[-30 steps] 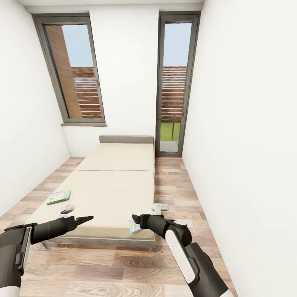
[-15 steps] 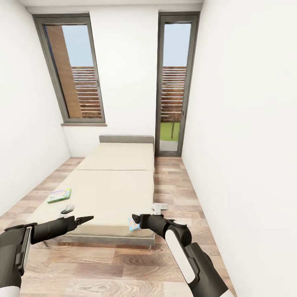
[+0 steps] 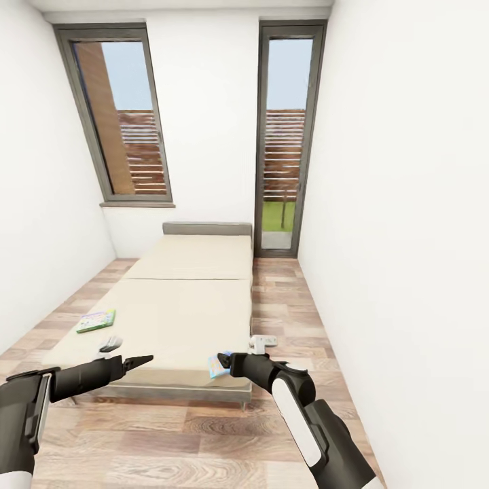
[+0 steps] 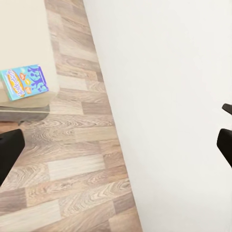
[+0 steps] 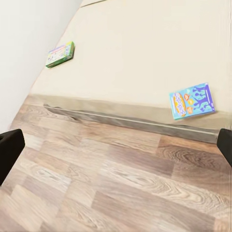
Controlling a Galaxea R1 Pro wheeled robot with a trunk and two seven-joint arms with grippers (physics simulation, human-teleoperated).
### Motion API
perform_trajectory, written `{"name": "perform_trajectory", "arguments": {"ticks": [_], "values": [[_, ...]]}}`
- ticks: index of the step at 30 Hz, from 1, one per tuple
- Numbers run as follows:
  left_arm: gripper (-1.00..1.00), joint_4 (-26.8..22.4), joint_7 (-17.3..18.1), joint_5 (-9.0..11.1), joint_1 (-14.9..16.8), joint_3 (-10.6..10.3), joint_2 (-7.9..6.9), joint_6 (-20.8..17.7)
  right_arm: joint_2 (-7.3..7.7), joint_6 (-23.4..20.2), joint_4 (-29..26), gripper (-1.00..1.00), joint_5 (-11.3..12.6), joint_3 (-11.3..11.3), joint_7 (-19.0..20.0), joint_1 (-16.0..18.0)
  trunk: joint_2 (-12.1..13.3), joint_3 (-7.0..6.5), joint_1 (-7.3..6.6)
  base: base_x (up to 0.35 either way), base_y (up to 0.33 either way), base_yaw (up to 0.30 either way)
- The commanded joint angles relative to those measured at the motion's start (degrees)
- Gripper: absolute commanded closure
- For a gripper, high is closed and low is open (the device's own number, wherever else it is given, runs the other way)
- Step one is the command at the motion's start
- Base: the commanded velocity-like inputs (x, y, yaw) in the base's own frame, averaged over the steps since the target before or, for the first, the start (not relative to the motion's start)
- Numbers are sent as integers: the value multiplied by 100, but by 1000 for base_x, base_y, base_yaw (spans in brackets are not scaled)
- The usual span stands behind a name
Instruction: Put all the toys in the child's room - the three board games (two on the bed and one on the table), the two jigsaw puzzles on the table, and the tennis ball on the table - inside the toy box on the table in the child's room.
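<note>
Facing the bed [image 3: 183, 305], beige mattress on a dark grey frame with a short grey headboard at the far end, in a white-walled room with wood-plank floor [image 3: 204, 441] and two tall dark-framed windows [image 3: 122, 112].

Lying flat on the mattress near its left edge: the green-edged board game [image 3: 96, 320], lettering too small to read. Lying at the near right corner of the mattress, close to the foot edge: the small blue board game [image 3: 219, 365], cover showing colourful cartoon shapes and an orange-yellow title, words too blurred to make out. Showing the same blue box in the left wrist view [image 4: 25, 82] and the right wrist view [image 5: 192, 100], and the green-edged box further back along the mattress [image 5: 60, 53].

Showing against the floor just beside the bed's right side: a small white part of the right arm.

Hovering above the foot of the bed: left end effector [image 3: 139, 360], fingers wide apart in its wrist view, holding nothing. Hovering just beside the blue box: right end effector [image 3: 224, 358], fingers likewise spread wide, empty.
</note>
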State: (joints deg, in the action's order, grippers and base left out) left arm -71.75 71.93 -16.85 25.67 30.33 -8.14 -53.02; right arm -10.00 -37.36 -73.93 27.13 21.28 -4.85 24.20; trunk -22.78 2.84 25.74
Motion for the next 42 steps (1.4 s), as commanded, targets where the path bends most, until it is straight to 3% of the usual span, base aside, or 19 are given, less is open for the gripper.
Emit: {"name": "perform_trajectory", "arguments": {"ticks": [1,11,15,19,24,26,28,30,34,38,42], "values": [[-100,-6,55,-62,8,13,4,-50,0,-21,-4,-100,54,2,-54,6,-14,14,4,-1,-205,0],[-100,-6,50,-65,8,24,1,-52,0,-32,42,-100,58,-1,-97,6,-14,14,4,0,-169,0],[-100,-6,88,-63,8,80,-14,-59,0,-15,389,-100,75,-7,-108,25,-14,14,4,0,-18,0],[-100,-6,186,-52,8,253,-34,-103,0,15,906,-100,117,-22,-118,73,-14,14,4,0,-5,0],[-100,-6,506,-46,15,668,-154,-204,0,555,1332,-100,189,-73,-150,107,-14,14,4,0,-1,0],[-100,-6,771,-51,16,722,-218,-291,0,706,1491,-100,331,-111,-165,114,-14,14,4,0,0,0],[-100,-6,1118,-56,17,743,-274,-352,0,794,1650,-100,624,-175,-168,117,-14,14,4,0,0,0],[-100,-6,1619,-86,17,751,-317,-392,0,906,1856,-100,1166,-358,-158,119,-14,14,4,0,0,0],[-100,-2,1807,-115,17,754,-340,-409,0,1132,2129,-100,1951,-770,-106,112,-14,14,4,0,0,0],[-100,-4,1807,-105,12,744,-342,-403,0,1282,2236,-100,2215,-1009,112,56,-14,14,4,0,0,0],[-100,-7,1807,-96,9,733,-339,-396,0,1339,2264,-100,2254,-1076,305,50,-14,14,4,0,0,0]]}}
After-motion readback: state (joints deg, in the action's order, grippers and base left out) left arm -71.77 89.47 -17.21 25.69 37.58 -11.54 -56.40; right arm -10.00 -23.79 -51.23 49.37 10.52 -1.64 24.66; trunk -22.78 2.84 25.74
